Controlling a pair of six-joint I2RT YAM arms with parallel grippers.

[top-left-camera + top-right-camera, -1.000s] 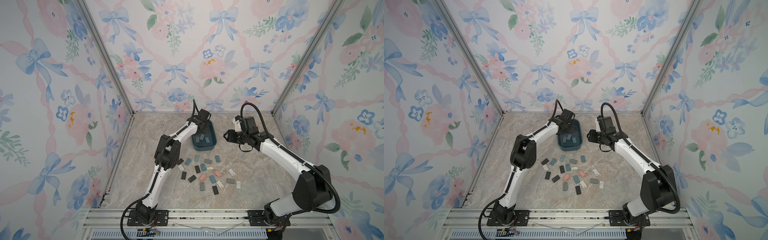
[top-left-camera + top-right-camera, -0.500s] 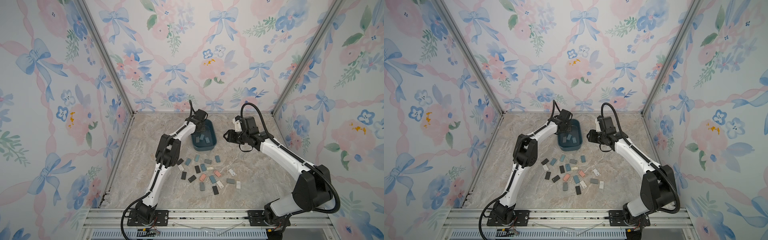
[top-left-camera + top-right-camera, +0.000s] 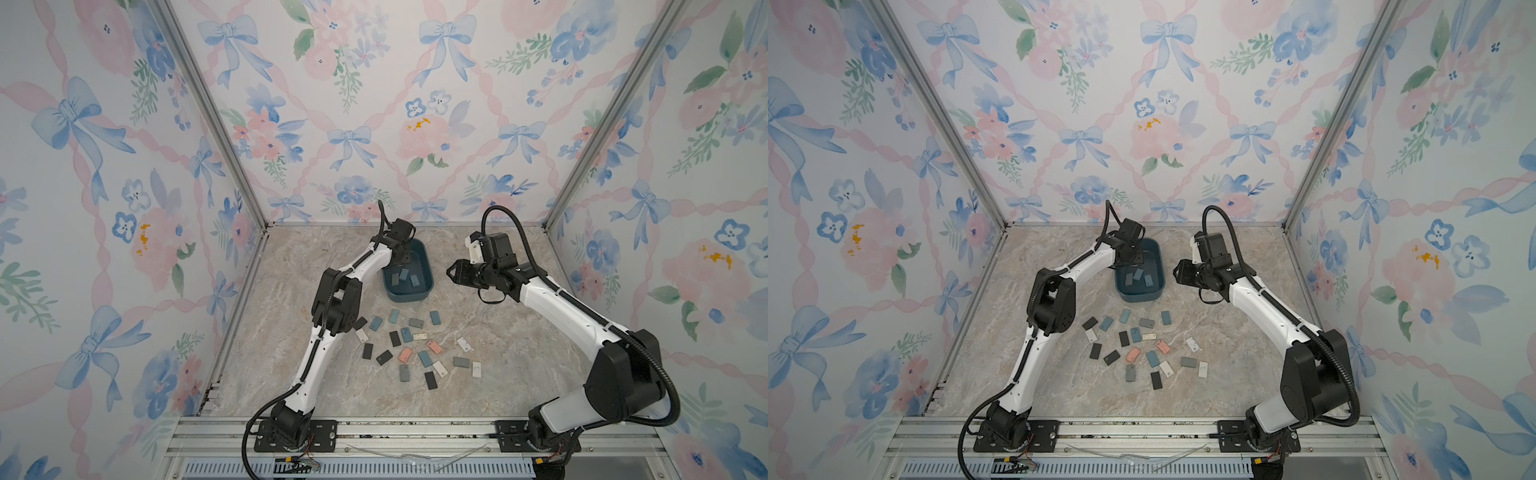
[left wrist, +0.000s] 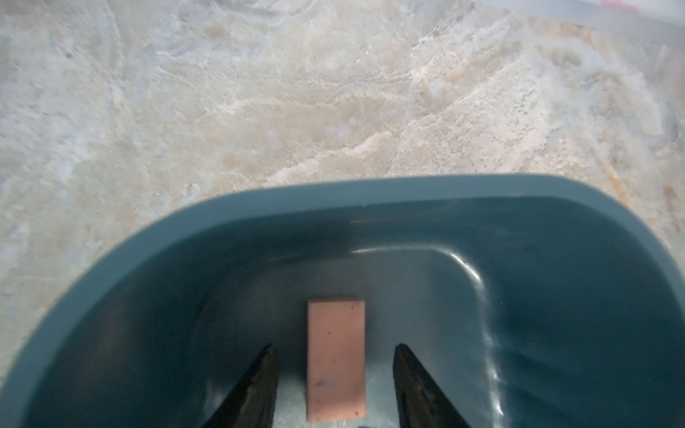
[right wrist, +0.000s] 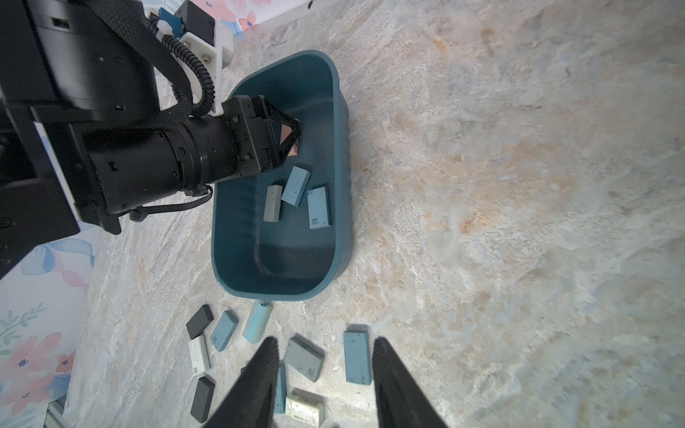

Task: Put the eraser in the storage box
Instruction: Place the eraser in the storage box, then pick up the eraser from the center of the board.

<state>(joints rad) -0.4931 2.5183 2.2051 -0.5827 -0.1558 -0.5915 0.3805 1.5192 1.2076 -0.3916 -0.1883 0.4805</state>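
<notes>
1. A marbled bench (image 3: pixel 498 374) sits between walls (image 3: pixel 374 104) papered with bows and flowers.
2. The box (image 3: pixel 409 296) stands on the bench toward the back, near the middle.
3. The left gripper (image 4: pixel 335 348) hangs inside the box at its far end. Its jaws are apart, with a gap on each side of the pink eraser (image 4: pixel 335 359) between them.
4. The pink eraser is within the box walls. I cannot tell whether it touches the box floor.
5. Three other erasers (image 5: pixel 295 185) lie in the box, one grey and two blue.
6. The right gripper (image 5: pixel 325 339) hovers over the bench just beside the box, jaws apart and holding nothing.
7. The loose erasers (image 3: pixel 405 354) lie scattered on the bench in front of the box.
</notes>
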